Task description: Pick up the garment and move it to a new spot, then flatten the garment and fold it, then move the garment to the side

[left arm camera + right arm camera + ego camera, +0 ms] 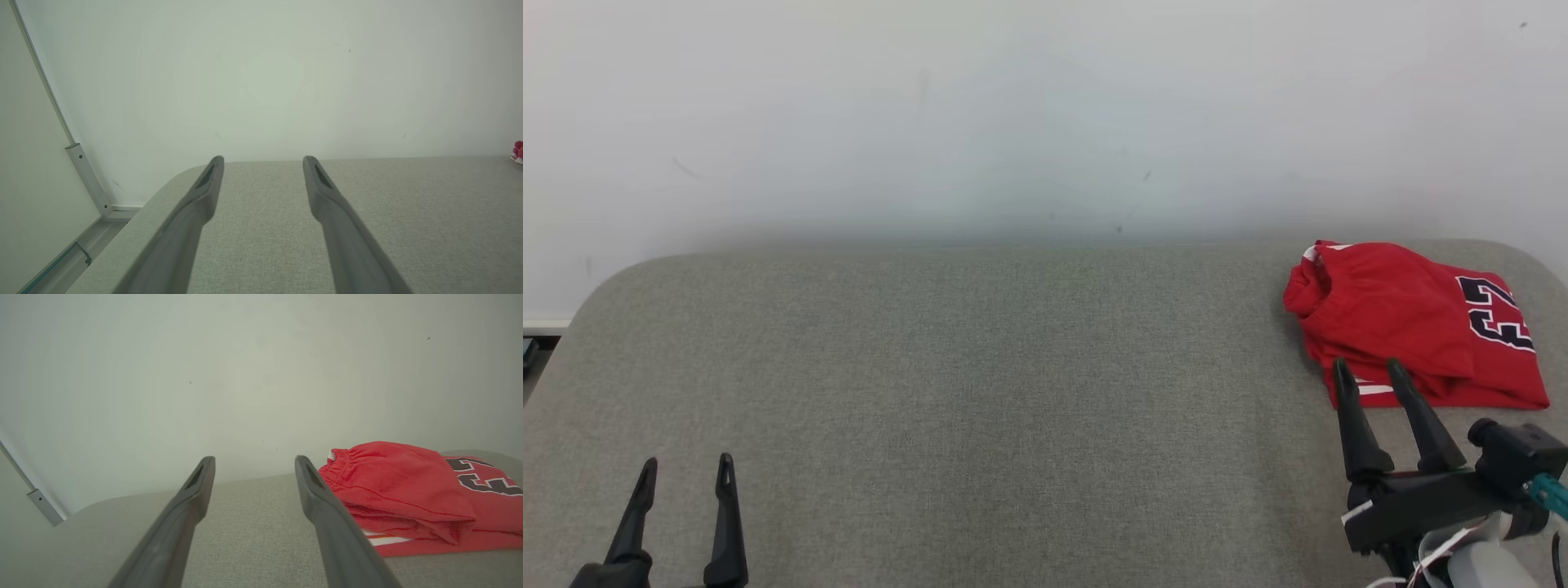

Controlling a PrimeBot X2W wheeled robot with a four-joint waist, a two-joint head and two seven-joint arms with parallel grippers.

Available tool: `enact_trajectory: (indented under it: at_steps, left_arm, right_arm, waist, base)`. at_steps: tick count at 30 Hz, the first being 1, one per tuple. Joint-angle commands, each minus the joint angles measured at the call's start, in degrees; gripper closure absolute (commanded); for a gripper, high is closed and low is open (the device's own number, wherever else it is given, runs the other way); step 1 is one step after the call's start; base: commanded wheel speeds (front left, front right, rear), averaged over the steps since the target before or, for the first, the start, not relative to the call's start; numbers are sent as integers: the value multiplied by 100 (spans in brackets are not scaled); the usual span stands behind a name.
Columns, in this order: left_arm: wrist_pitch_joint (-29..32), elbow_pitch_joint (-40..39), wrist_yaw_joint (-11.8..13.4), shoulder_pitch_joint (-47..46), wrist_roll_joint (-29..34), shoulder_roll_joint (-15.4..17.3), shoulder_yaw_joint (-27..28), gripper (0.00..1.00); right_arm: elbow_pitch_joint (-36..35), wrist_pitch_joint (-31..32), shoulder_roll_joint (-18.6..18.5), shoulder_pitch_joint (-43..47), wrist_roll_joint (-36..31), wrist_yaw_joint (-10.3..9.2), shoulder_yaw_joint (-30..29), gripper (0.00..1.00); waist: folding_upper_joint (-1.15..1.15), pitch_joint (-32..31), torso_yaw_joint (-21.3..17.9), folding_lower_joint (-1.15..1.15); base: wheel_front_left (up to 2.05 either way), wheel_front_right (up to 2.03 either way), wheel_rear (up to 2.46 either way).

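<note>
I count one grey padded surface (980, 367) stretching across the head view. One red garment (1413, 327), folded with dark numerals showing, lies on it at about 3 o'clock, near the right edge. There are two grippers. My right gripper (1367, 365) is at 4 o'clock, fingers spread wide and empty by the garment's near edge. My left gripper (687, 461) is at 8 o'clock, equally wide, holding nothing.

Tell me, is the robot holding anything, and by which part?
Nothing is held. The left gripper and right gripper both show open, empty jaws; the red garment lies loose on the grey surface.
</note>
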Motion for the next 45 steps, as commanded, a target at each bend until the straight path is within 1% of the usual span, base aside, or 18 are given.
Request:
enact_trajectory:
  at_steps: [1,2,6,8,11,17,24,27,33,38,40,45]
  left_arm:
    - [-36,4,33,58,-85,58,34,0]
    - [-25,17,55,72,-79,75,45,0]
    - [10,41,89,96,-78,107,54,0]
    - [53,24,112,112,-66,127,43,0]
    - [114,-2,137,114,-49,151,28,0]
    - [179,-11,168,123,-80,177,25,0]
    - [253,12,240,125,-31,265,54,0]
    - [274,-22,330,109,0,282,76,0]
    - [236,-61,335,92,-98,294,100,0]
    - [263,-11,378,97,-7,349,50,0]
    - [335,5,294,108,44,415,-34,0]
    - [438,-60,160,91,-98,459,-105,0]
  right_arm:
    - [-17,-25,38,132,-207,-5,-124,0]
    - [9,-25,121,244,-479,-5,-190,0]
    - [141,-21,357,339,-858,-5,-454,0]
    - [228,115,416,337,-1047,-5,-414,0]
    - [166,244,493,227,-1207,-5,-423,0]
    - [-39,280,570,245,-1200,-5,-431,0]
    - [23,301,629,280,-1154,-5,-428,0]
    - [77,342,652,243,-1142,-5,-360,0]
    - [117,324,674,198,-1123,-5,-336,0]
    - [148,359,680,195,-1160,-5,-349,0]
    - [192,435,681,197,-1192,-5,-379,0]
    - [191,573,687,172,-1246,-5,-402,0]
  waist:
    - [0,-19,-10,0]
    - [0,-36,-31,0]
    - [0,-58,-92,0]
    - [0,-66,-118,0]
    - [0,-72,-146,0]
    - [0,-68,-153,0]
    - [0,-53,-141,0]
    - [0,-46,-121,0]
    - [0,-39,-75,0]
    - [0,-44,-63,0]
    - [0,-45,-68,0]
    - [0,-49,-85,0]
  base:
    - [0,0,0]
    - [0,0,0]
    - [0,0,0]
    - [0,0,0]
    - [0,0,0]
    - [0,0,0]
    - [0,0,0]
    - [0,0,0]
    - [0,0,0]
    - [0,0,0]
    - [0,0,0]
    - [0,0,0]
